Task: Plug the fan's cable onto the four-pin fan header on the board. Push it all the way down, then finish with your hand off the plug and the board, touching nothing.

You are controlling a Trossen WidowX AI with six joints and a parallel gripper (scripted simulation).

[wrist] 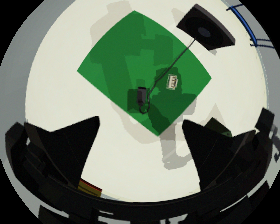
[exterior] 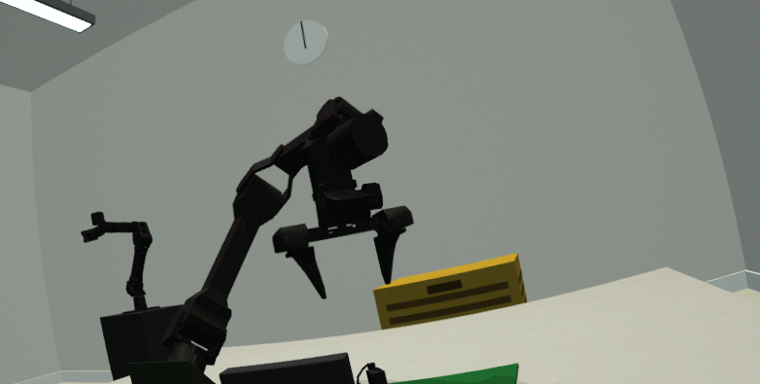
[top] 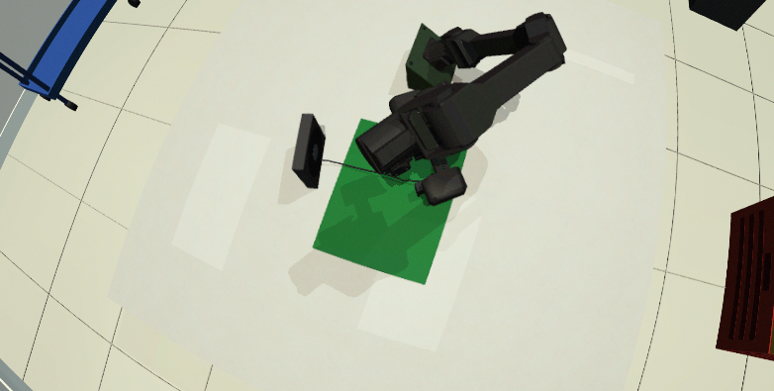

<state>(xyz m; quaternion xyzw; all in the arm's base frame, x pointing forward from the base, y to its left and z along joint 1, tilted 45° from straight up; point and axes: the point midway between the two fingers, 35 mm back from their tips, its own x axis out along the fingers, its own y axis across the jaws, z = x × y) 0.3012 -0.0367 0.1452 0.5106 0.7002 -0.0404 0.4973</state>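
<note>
The green board [top: 373, 266] [exterior: 467, 376] [wrist: 103, 62] lies flat on the table. The fan [top: 307, 142] [exterior: 287, 370] [wrist: 205, 29] stands beside it, and its thin cable [top: 345, 164] [wrist: 173, 63] runs over the board. The black plug [exterior: 376, 374] [wrist: 141, 96] stands on the board, with a loop of cable at its foot. The pale four-pin header [wrist: 172, 82] is apart from the plug, nearer the fan. My gripper [exterior: 356, 290] [wrist: 141, 122] is open and empty, well above the board. In the top view, my hand hides the plug and header.
A dark green block [top: 428, 77] [wrist: 219, 126] stands at the arm's base. A yellow crate [exterior: 451, 296] is at the back in the exterior view. A blue cart [top: 75, 37] and a dark red crate [top: 746, 280] stand beyond the pale table [top: 243, 307].
</note>
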